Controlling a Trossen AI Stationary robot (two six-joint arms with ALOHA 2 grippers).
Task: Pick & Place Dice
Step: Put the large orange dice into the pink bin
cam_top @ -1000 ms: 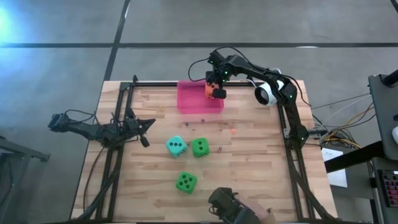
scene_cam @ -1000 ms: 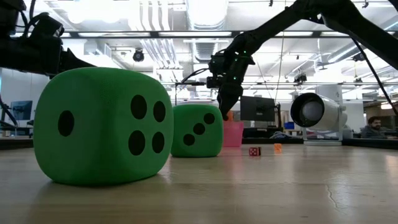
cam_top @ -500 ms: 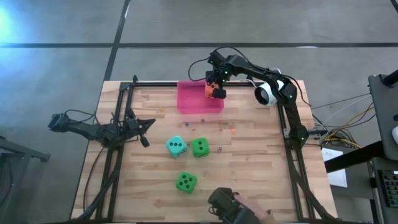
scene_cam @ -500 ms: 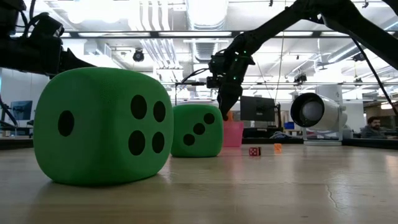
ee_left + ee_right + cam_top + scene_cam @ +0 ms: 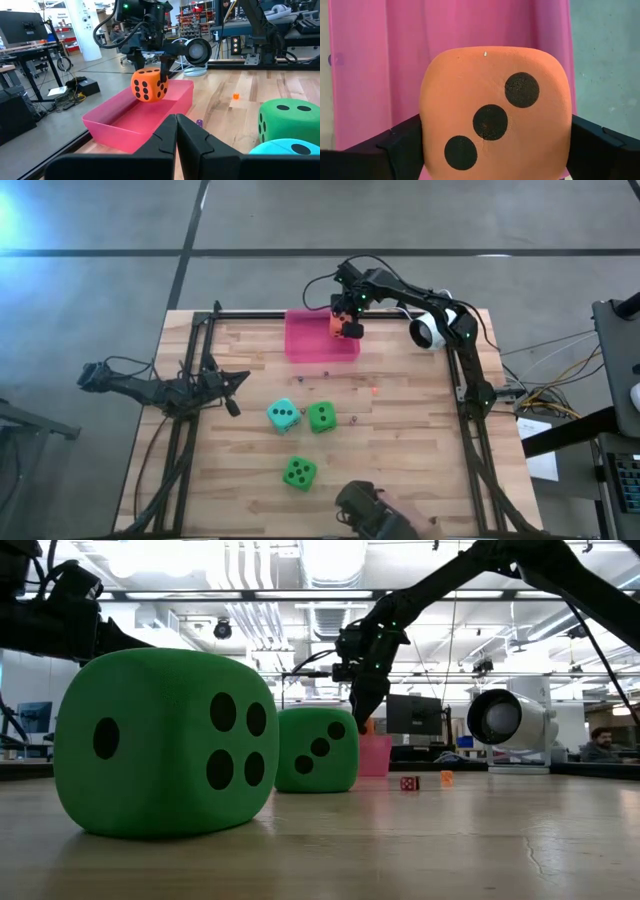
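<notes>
So the right tool [image 5: 347,326] is hanging over the pink tray [image 5: 305,340] at the far side of the table [image 5: 400,440], and it's got the orange die [image 5: 343,326] clamped between its fingers, spread wide to fit the cube. In the right wrist view the die [image 5: 495,112] fills most of the shot, three-pip face toward the camera, a dark finger [image 5: 395,147] pressed against each side and pink tray [image 5: 380,60] right underneath. From the left wrist view you can see the orange die [image 5: 149,85] is up in the air above the tray [image 5: 135,117], not sitting in it.

The other three dice are well away from that tool, toward the near half of the table: the teal die [image 5: 283,415] and a green die [image 5: 321,417] just beside each other, and the second green die [image 5: 299,472] nearer the front edge. In the low view that front one [image 5: 165,745] is huge in the foreground with the other green one [image 5: 318,749] behind it.

The left tool [image 5: 228,392] is parked at the left side of the table, fingers pinched together with nothing in them [image 5: 176,131], well apart from all the dice.
</notes>
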